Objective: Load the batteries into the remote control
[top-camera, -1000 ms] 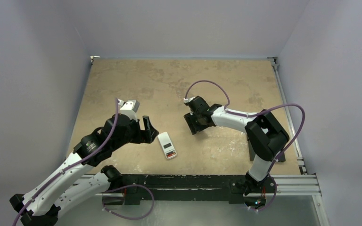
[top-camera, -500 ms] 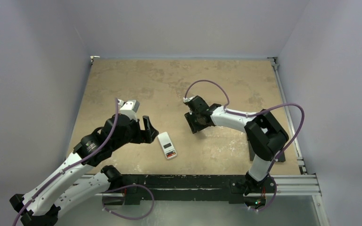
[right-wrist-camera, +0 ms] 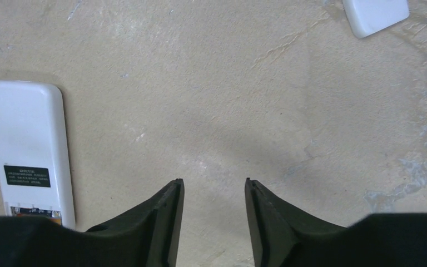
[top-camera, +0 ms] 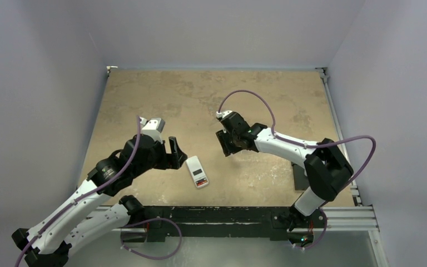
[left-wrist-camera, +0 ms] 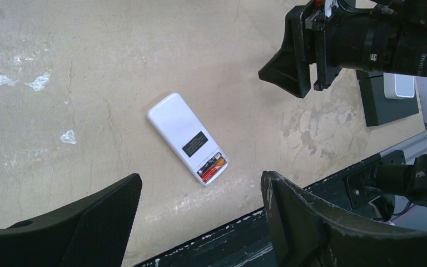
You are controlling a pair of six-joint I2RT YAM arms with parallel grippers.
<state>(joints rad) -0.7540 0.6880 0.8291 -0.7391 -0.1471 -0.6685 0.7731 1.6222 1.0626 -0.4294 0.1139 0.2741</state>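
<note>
Jaws of left gripper (left-wrist-camera: 200, 177) spread wide, right gripper (right-wrist-camera: 213, 182) narrowly parted, both empty

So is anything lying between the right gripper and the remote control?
No. In the right wrist view, only bare table separates the right gripper from the remote control; the small white piece lies off to the other side.

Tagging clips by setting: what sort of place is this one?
Probably a lab robot cell, not a home: a worn tan tabletop boxed in by plain pale walls, with a cabled left arm and right arm bolted to a metal rail.
</note>
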